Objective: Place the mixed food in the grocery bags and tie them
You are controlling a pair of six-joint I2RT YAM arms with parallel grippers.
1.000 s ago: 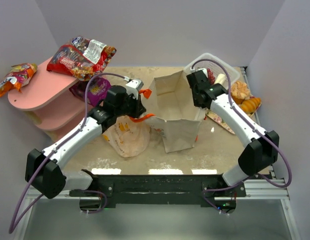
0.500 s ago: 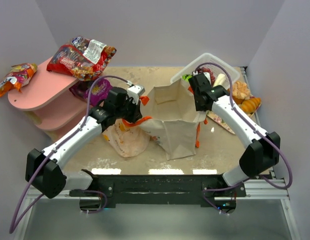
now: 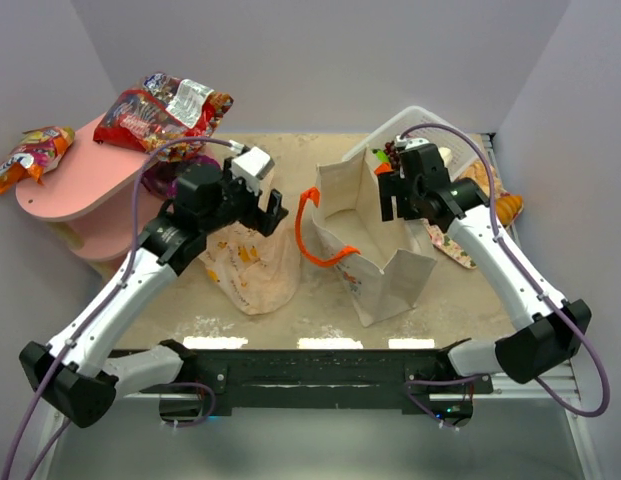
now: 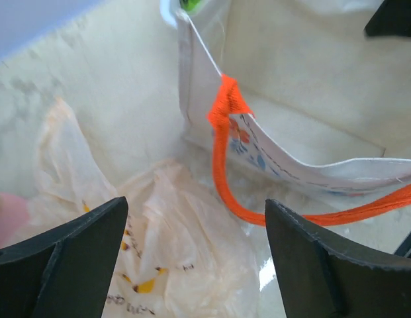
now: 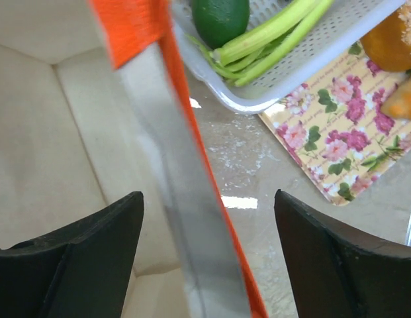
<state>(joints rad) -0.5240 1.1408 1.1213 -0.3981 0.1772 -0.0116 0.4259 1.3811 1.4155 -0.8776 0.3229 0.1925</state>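
The beige canvas tote [image 3: 380, 255] stands open at mid-table, its orange handle [image 3: 312, 238] drooping over the left side. Left of it slumps the peach plastic bag [image 3: 252, 268]. My left gripper [image 3: 272, 212] hangs open above that plastic bag [image 4: 179, 258], nothing between its fingers, and the tote's orange handle [image 4: 224, 173] lies just ahead. My right gripper [image 3: 395, 200] is open astride the tote's right wall [image 5: 185, 225] without clamping it. Snack packets [image 3: 162, 110] lie on the pink shelf. A green round vegetable [image 5: 220, 18] and a leek [image 5: 271, 36] rest in the white basket.
The white slatted basket [image 3: 452, 140] stands at the back right beside the floral mat [image 5: 337, 132] and golden bread [image 3: 506, 206]. A two-tier pink shelf [image 3: 80, 185] fills the left side, with an orange packet [image 3: 30, 155] on it and a purple packet [image 3: 178, 178] beneath. Walls close in on three sides.
Both grippers have gone from shut to open and let go of the tote's handles. The left arm has drawn back left over the plastic bag. The tote has shifted right and turned.
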